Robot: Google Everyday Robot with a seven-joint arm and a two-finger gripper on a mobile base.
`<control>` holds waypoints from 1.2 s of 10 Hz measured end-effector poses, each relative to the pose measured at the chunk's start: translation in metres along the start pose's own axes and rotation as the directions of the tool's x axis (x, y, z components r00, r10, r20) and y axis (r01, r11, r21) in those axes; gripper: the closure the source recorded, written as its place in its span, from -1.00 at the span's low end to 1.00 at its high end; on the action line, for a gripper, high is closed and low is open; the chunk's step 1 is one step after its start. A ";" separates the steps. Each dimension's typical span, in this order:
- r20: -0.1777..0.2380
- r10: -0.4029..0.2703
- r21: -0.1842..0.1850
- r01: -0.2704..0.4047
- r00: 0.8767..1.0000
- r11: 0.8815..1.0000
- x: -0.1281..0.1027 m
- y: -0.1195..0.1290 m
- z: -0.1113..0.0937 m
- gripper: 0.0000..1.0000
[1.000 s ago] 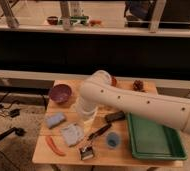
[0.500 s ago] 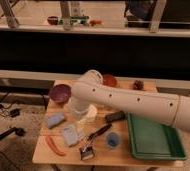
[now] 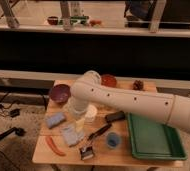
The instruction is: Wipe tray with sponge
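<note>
The green tray [image 3: 155, 139] lies on the right side of the wooden table [image 3: 43, 152]. A blue sponge [image 3: 55, 120] lies at the table's left, with a pale blue packet [image 3: 70, 134] just right of it. My white arm reaches in from the right and bends down over the table's middle left. My gripper [image 3: 79, 121] hangs well above the table there, just right of the sponge and above the packet, well left of the tray.
A maroon bowl [image 3: 59, 93] stands at the back left, a brown bowl [image 3: 109, 80] and a brown cone-like thing [image 3: 138, 85] at the back. A white cup [image 3: 91, 113], a black block [image 3: 115, 116], a blue cup [image 3: 113, 141], a black-handled brush [image 3: 91, 145] and a red pepper [image 3: 54, 146] lie around.
My arm has shifted slightly left; the gripper has moved a little toward the sponge side. The objects on the table have not moved.
</note>
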 end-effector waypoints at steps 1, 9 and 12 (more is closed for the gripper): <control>0.012 -0.013 -0.003 0.013 1.000 1.000 -0.006 -0.010 0.010 -0.60; 0.124 -0.173 -0.014 0.176 0.977 0.984 -0.065 -0.114 0.098 -0.60; 0.136 -0.192 -0.021 0.196 0.972 0.980 -0.065 -0.123 0.113 -0.60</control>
